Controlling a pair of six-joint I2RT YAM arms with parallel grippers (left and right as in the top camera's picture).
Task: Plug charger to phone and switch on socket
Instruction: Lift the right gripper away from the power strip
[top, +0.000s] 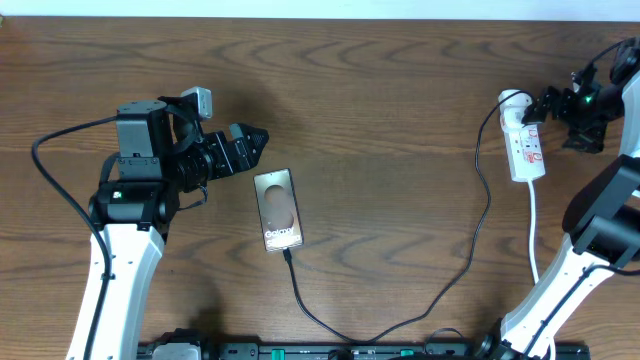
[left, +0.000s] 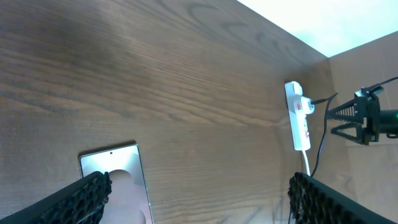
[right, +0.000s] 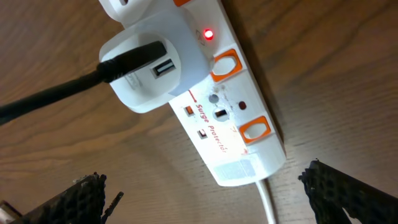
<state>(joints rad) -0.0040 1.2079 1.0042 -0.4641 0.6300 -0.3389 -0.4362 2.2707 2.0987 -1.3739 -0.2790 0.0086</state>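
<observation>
Brown wood-grain table, evenly lit

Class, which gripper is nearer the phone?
Left. The left gripper is high above the table, off the top-left corner of the phone; the right gripper is far off, by the socket.

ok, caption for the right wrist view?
Right gripper open facing the socket, red light on, charger plugged into white adapter.
</observation>
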